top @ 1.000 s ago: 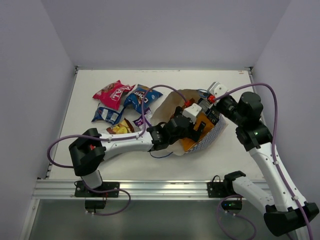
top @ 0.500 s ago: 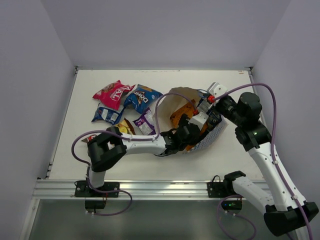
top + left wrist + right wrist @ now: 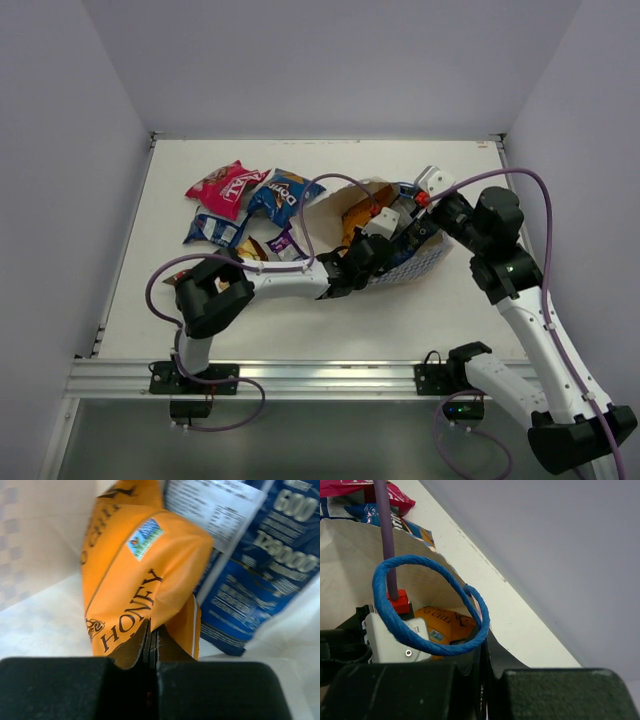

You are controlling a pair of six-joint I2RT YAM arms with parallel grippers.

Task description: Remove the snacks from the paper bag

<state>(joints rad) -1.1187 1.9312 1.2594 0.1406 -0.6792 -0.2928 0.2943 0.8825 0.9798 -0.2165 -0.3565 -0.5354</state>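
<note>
Left end effector inside paper bag

Orange packet and dark blue packet: glossy, crinkled film. Paper bag: matt cream paper inside, lightly creased. Cord handle: twisted blue cord, rough. Table: smooth matt white.

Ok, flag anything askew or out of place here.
The paper bag lies tipped toward the left with a crumpled mouth, not upright. The right gripper pinches its rim beside the blue cord handle. The left gripper is inside, shut on an orange packet. Nothing looks spilled or torn.
</note>
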